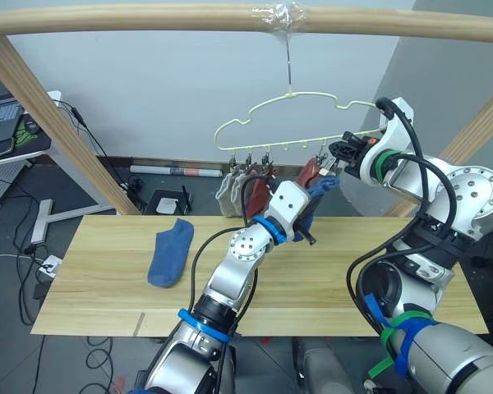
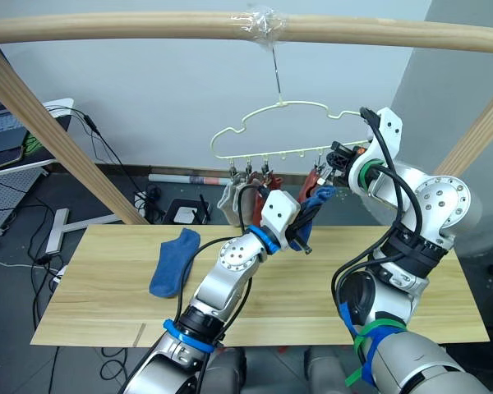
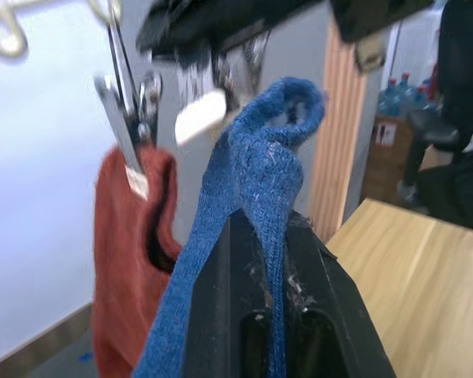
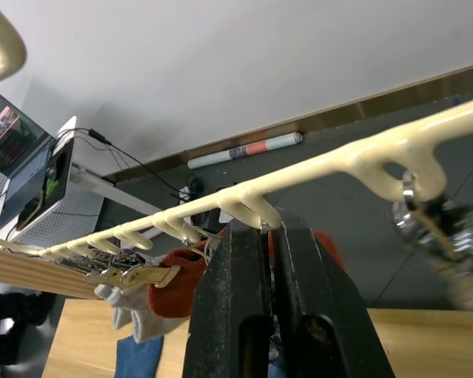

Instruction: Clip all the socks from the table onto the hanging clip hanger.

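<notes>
1. Socks already hang from the hanger (image 1: 287, 123): grey and red pairs.
2. My left end effector (image 1: 311, 215) grips a blue sock (image 3: 256, 169) just below a clip.
3. My right end effector (image 4: 270, 236) pinches a clip on the hanger.
4. One blue sock (image 1: 171, 250) waits on the tabletop (image 1: 329, 279).

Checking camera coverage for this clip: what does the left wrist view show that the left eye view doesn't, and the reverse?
Left wrist view: the blue sock pinched between the left gripper fingers, and a chair. Left eye view: a second blue sock lying on the table, grey socks clipped up. Both: a hanging red sock, the right gripper at the hanger.
</notes>
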You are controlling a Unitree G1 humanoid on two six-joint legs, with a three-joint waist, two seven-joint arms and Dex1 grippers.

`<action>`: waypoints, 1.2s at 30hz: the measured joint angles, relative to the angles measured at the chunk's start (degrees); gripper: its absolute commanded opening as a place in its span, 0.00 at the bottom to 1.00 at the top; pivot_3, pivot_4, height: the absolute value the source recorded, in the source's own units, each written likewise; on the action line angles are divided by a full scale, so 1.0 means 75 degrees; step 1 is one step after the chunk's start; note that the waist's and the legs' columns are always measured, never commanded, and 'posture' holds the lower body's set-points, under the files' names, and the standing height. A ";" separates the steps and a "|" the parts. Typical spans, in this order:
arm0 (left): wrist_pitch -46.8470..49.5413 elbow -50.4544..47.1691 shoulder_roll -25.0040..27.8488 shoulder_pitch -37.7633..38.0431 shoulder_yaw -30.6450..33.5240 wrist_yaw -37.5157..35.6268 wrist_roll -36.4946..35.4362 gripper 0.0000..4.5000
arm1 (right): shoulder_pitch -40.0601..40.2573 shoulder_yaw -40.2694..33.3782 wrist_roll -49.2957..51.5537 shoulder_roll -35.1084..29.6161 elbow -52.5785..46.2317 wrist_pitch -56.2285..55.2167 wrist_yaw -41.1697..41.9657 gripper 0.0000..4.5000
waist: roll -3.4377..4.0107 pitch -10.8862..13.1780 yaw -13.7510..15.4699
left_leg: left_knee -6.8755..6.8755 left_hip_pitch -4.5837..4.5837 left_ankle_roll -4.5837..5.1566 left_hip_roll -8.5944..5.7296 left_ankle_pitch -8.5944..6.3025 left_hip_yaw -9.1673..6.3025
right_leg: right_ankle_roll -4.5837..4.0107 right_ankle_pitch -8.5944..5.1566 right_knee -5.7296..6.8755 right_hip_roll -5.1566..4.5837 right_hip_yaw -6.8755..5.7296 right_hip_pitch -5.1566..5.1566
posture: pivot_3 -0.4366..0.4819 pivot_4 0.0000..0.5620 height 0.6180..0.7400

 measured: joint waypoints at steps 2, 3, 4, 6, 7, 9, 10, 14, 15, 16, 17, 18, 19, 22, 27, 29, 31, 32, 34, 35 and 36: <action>-0.0119 0.0129 -0.0003 -0.0140 0.0050 0.0150 0.0088 0.01 | 0.0002 -0.0020 0.0108 0.0034 -0.0006 0.0003 -0.0107 0.00 | 0.0000 0.0000 0.0005 | 0.0001 0.0000 0.0000 0.0000 0.0000 0.0000 | 0.0002 -0.0001 0.0000 0.0000 0.0000 0.0000 | 0.39 0.38 1.00; -0.0158 0.0163 -0.0003 -0.0198 0.0068 0.0195 0.0140 0.01 | 0.0005 -0.0028 0.0152 0.0035 -0.0015 0.0003 -0.0159 0.00 | 0.0000 0.0000 0.0004 | 0.0001 0.0001 0.0000 0.0000 0.0000 0.0000 | 0.0002 -0.0001 0.0001 0.0000 0.0000 0.0000 | 0.39 0.38 1.00; -0.0200 0.0191 -0.0004 -0.0233 0.0073 0.0238 0.0162 0.01 | 0.0006 -0.0029 0.0176 0.0035 -0.0038 0.0003 -0.0217 0.00 | 0.0000 0.0000 0.0001 | 0.0000 0.0001 0.0000 0.0000 0.0000 0.0000 | 0.0002 -0.0001 0.0001 0.0000 -0.0001 0.0000 | 0.39 0.38 1.00; -0.0300 0.0223 -0.0010 -0.0252 0.0073 0.0313 0.0184 0.01 | 0.0007 -0.0035 0.0260 0.0035 -0.0057 0.0002 -0.0288 0.00 | 0.0000 0.0000 -0.0008 | -0.0001 0.0001 0.0000 0.0000 0.0000 0.0000 | 0.0002 -0.0001 0.0000 0.0000 0.0000 0.0000 | 0.39 0.38 1.00; -0.0329 0.0239 -0.0016 -0.0258 0.0075 0.0337 0.0202 0.01 | 0.0011 -0.0036 0.0313 0.0035 -0.0057 0.0003 -0.0328 0.00 | 0.0000 0.0000 -0.0010 | -0.0001 0.0001 0.0000 0.0000 0.0000 0.0000 | 0.0001 -0.0001 0.0000 0.0000 -0.0001 0.0000 | 0.39 0.38 1.00; -0.0380 0.0264 -0.0026 -0.0265 0.0086 0.0358 0.0212 0.01 | 0.0020 -0.0042 0.0422 0.0035 -0.0057 0.0003 -0.0424 0.00 | 0.0000 0.0000 -0.0010 | -0.0001 0.0000 0.0000 0.0000 0.0000 0.0000 | 0.0001 -0.0001 -0.0001 0.0000 -0.0001 0.0000 | 0.39 0.38 1.00; -0.0391 0.0265 -0.0038 -0.0265 0.0089 0.0358 0.0212 0.01 | 0.0020 -0.0058 0.0445 0.0035 -0.0057 0.0003 -0.0454 0.00 | 0.0000 0.0000 -0.0010 | -0.0001 0.0000 0.0000 0.0000 0.0000 0.0000 | 0.0001 -0.0001 0.0000 0.0000 -0.0001 0.0000 | 0.39 0.38 1.00; -0.0393 0.0265 -0.0060 -0.0264 0.0088 0.0341 0.0211 0.00 | 0.0018 -0.0149 0.0590 0.0050 -0.0057 0.0003 -0.0594 0.13 | 0.0000 0.0000 -0.0011 | -0.0001 0.0001 0.0000 0.0000 0.0000 0.0000 | 0.0005 -0.0003 0.0001 0.0000 -0.0001 0.0000 | 0.38 0.37 1.00; -0.0394 0.0265 -0.0063 -0.0264 0.0085 0.0327 0.0210 0.00 | 0.0019 -0.0186 0.0611 0.0065 -0.0054 0.0006 -0.0625 0.18 | 0.0000 0.0000 -0.0012 | -0.0001 0.0001 0.0000 0.0000 0.0000 0.0000 | 0.0004 -0.0003 0.0001 0.0000 -0.0001 0.0000 | 0.38 0.37 1.00; -0.0394 0.0265 -0.0067 -0.0263 0.0073 0.0311 0.0210 0.00 | 0.0024 -0.0248 0.0669 0.0084 -0.0045 0.0007 -0.0684 0.26 | 0.0000 0.0000 -0.0017 | -0.0001 0.0000 0.0000 0.0000 0.0000 0.0000 | 0.0003 -0.0002 0.0000 0.0000 0.0000 0.0000 | 0.38 0.37 1.00; -0.0395 0.0264 -0.0068 -0.0263 0.0056 0.0307 0.0209 0.00 | 0.0036 -0.0300 0.0709 0.0086 -0.0035 0.0008 -0.0741 0.34 | 0.0000 0.0000 -0.0025 | -0.0001 0.0000 0.0000 0.0000 0.0000 0.0000 | 0.0003 -0.0002 0.0000 0.0000 0.0000 0.0000 | 0.38 0.37 1.00; -0.0400 0.0261 -0.0072 -0.0263 0.0038 0.0296 0.0207 0.00 | 0.0053 -0.0333 0.0736 0.0087 -0.0019 0.0008 -0.0787 0.43 | 0.0000 0.0000 -0.0046 | -0.0001 0.0000 0.0000 0.0000 0.0000 0.0000 | 0.0003 -0.0002 -0.0001 0.0000 0.0000 0.0000 | 0.38 0.37 1.00; -0.0403 0.0255 -0.0081 -0.0263 0.0024 0.0284 0.0205 0.00 | 0.0064 -0.0376 0.0741 0.0088 0.0017 0.0009 -0.0843 0.52 | 0.0001 0.0000 -0.0068 | -0.0002 0.0000 0.0000 0.0000 0.0000 0.0001 | 0.0002 -0.0002 -0.0001 0.0000 0.0000 -0.0001 | 0.35 0.36 1.00; -0.0400 0.0183 -0.0150 -0.0263 -0.0009 0.0175 0.0155 0.00 | 0.0129 -0.0401 0.0810 0.0017 0.0032 0.0008 -0.0882 0.75 | 0.0001 0.0001 -0.0167 | -0.0003 0.0000 0.0000 0.0000 0.0000 0.0001 | 0.0000 -0.0001 0.0000 0.0000 0.0001 -0.0002 | 0.35 0.36 1.00; -0.0205 0.0087 -0.0280 -0.0312 -0.0082 -0.0044 0.0032 0.00 | 0.0656 0.0158 0.1336 -0.0885 -0.0016 0.0009 -0.0262 1.00 | 0.0001 0.0001 -0.0252 | -0.0001 0.0001 0.0000 0.0000 0.0000 0.0003 | 0.0005 -0.0003 0.0001 0.0001 0.0004 -0.0002 | 0.34 0.34 1.00; -0.0018 0.0083 -0.0279 -0.0339 -0.0079 -0.0142 -0.0024 0.00 | 0.0831 0.0411 0.1692 -0.1276 -0.0176 0.0009 0.0182 1.00 | 0.0001 0.0001 -0.0329 | -0.0002 0.0001 0.0000 0.0001 0.0000 0.0005 | 0.0009 -0.0005 0.0001 0.0001 0.0006 -0.0002 | 0.34 0.35 1.00; 0.0197 0.0083 -0.0274 -0.0394 -0.0073 -0.0213 -0.0027 0.00 | 0.0907 0.0444 0.2096 -0.1550 -0.0342 0.0008 0.0604 1.00 | 0.0002 0.0001 -0.0400 | -0.0001 0.0002 0.0001 0.0000 0.0000 0.0006 | 0.0010 -0.0005 0.0002 0.0002 0.0007 -0.0002 | 0.34 0.35 1.00; 0.0254 0.0083 -0.0274 -0.0408 -0.0069 -0.0225 -0.0028 0.00 | 0.0915 0.0443 0.2260 -0.1660 -0.0399 0.0008 0.0754 1.00 | 0.0002 0.0001 -0.0411 | -0.0002 0.0002 0.0001 0.0000 0.0000 0.0006 | 0.0010 -0.0006 0.0002 0.0002 0.0007 -0.0002 | 0.34 0.35 1.00; 0.0368 0.0079 -0.0279 -0.0417 -0.0059 -0.0255 -0.0048 0.00 | 0.0936 0.0430 0.2520 -0.1820 -0.0517 0.0008 0.0949 1.00 | 0.0002 0.0001 -0.0444 | -0.0002 0.0006 0.0001 0.0001 0.0000 0.0007 | 0.0011 -0.0006 0.0004 0.0004 0.0009 -0.0002 | 0.34 0.37 1.00; 0.0482 0.0078 -0.0296 -0.0434 -0.0045 -0.0289 -0.0099 0.00 | 0.0971 0.0419 0.2603 -0.1857 -0.0576 0.0008 0.0986 1.00 | 0.0002 0.0001 -0.0445 | -0.0002 0.0006 0.0001 0.0001 0.0000 0.0007 | 0.0011 -0.0006 0.0006 0.0004 0.0008 -0.0002 | 0.34 0.37 1.00; 0.0862 0.0077 -0.0439 -0.0470 0.0043 -0.0356 -0.0344 0.00 | 0.1167 0.0385 0.2724 -0.1934 -0.0832 0.0008 0.1073 1.00 | 0.0002 0.0001 -0.0440 | -0.0002 0.0005 0.0001 0.0001 0.0000 0.0004 | 0.0011 -0.0007 0.0006 0.0005 0.0006 -0.0002 | 0.34 0.37 1.00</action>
